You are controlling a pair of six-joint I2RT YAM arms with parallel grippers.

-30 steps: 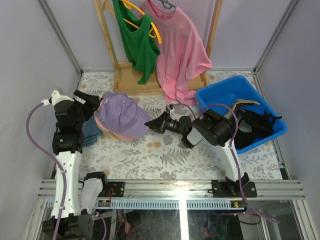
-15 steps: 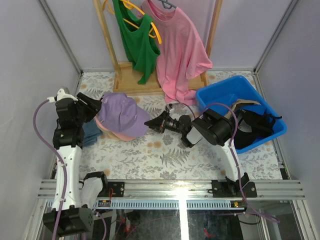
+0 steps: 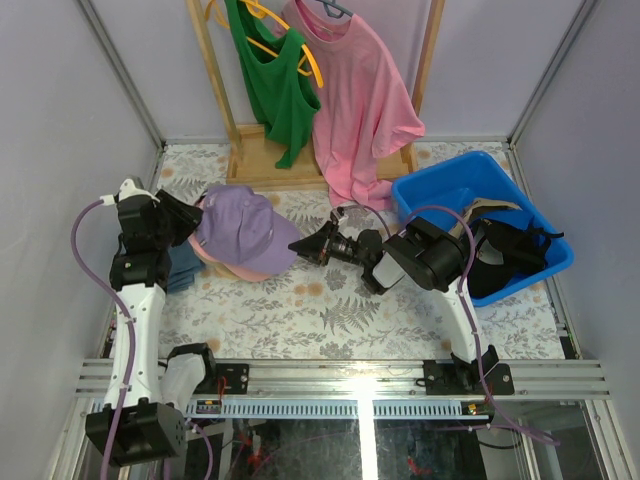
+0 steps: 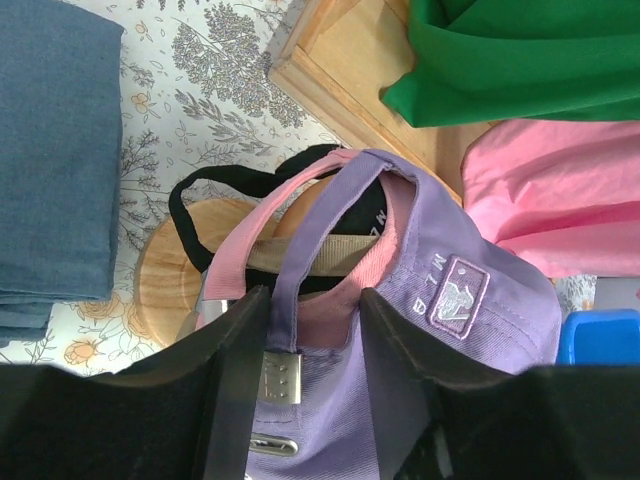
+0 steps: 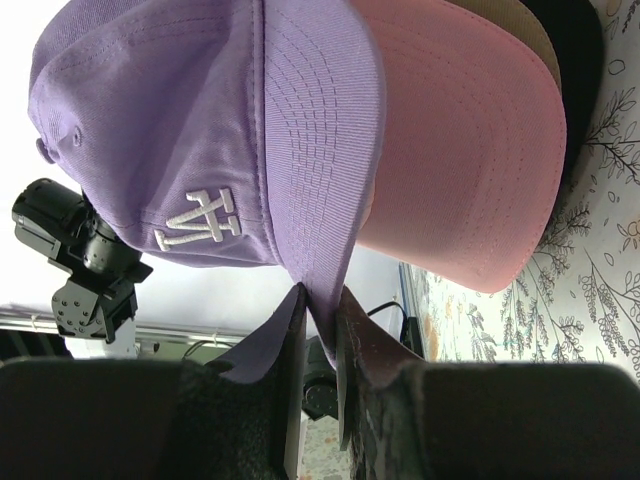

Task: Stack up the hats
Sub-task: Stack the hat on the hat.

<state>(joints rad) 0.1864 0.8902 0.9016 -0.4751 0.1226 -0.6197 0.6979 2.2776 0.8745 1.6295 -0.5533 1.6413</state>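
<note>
A lavender cap (image 3: 243,232) tops a stack at the left of the table, over a pink cap (image 3: 228,268). In the right wrist view the lavender brim (image 5: 300,130) lies over the pink brim (image 5: 460,150), with a tan brim (image 5: 520,30) and a black brim (image 5: 580,60) beyond. My right gripper (image 3: 305,247) is shut on the lavender brim's edge (image 5: 318,300). My left gripper (image 3: 190,222) is open behind the stack, and its jaws straddle the lavender cap's rear strap and buckle (image 4: 283,375). No bright blue cap shows.
The stack sits on a round wooden stand (image 4: 170,275). Folded blue fabric (image 3: 183,265) lies left of it. A blue bin (image 3: 480,190) at right holds a dark item (image 3: 510,258) and a tan item (image 3: 492,208). A wooden rack (image 3: 262,160) holds a green top and a pink shirt (image 3: 360,100).
My left arm has shifted a little, and its gripper has settled lower against the back of the lavender cap. The right gripper and the stack have not moved.
</note>
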